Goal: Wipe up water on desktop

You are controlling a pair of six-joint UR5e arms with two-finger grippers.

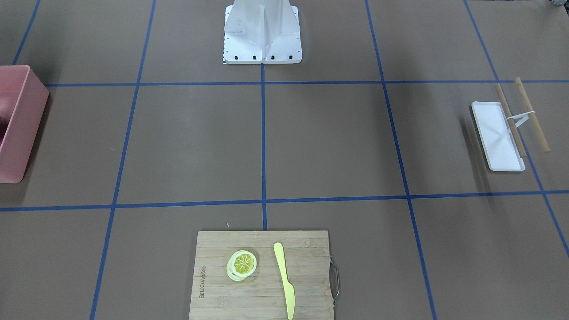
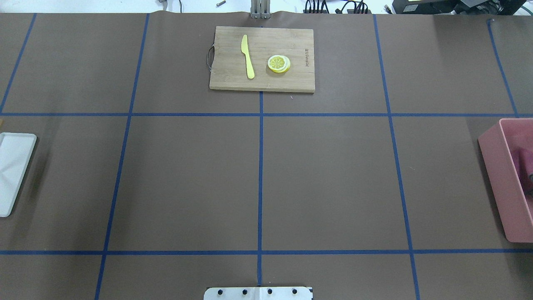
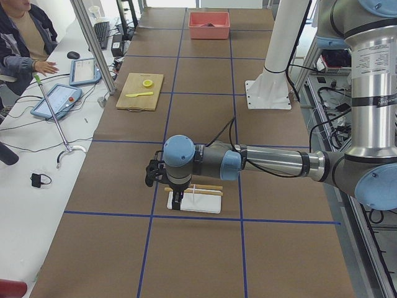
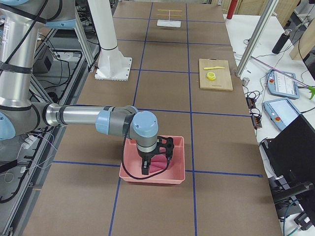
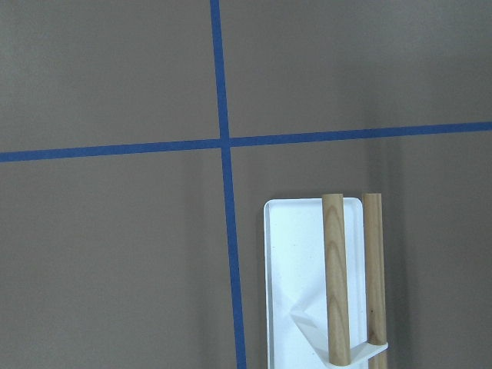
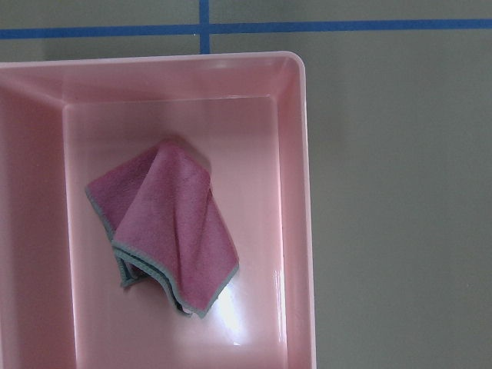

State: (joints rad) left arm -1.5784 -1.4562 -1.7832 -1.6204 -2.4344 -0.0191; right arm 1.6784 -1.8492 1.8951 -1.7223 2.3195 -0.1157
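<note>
**Entry: both arms parked at opposite ends, desktop in plain view**

The desktop [image 2: 325, 179] fills the whole work area under both arms. From overhead I read it as a flat, matte brown sheet, even in tone, crossed by thin blue tape lines that cut it into large squares. The front view shows the same dull, uniform surface, with soft shadows beside the things that stand on it.

The left gripper [image 3: 178, 200] hangs over the far end of a white tray [image 5: 280, 307] at the table's end on the robot's left. It shows only in the side view, and its wrist camera catches no fingers, so I cannot tell whether the jaws are apart or together. Two wooden sticks [image 5: 333, 277] lie side by side on a small white rest at the tray.

The right gripper [image 4: 146, 169] hangs above a pink bin [image 6: 296, 154] at the opposite end. It too shows only in a side view, so I cannot tell how its jaws stand. A crumpled pink cloth [image 6: 165, 223] with a grey-green hem lies on the bin's floor.

At the far edge, on the centre line, sits a bamboo cutting board [image 2: 262, 81]. On it lie a lemon slice [image 2: 278, 63] and a yellow knife [image 2: 247, 56], apart from each other.
</note>
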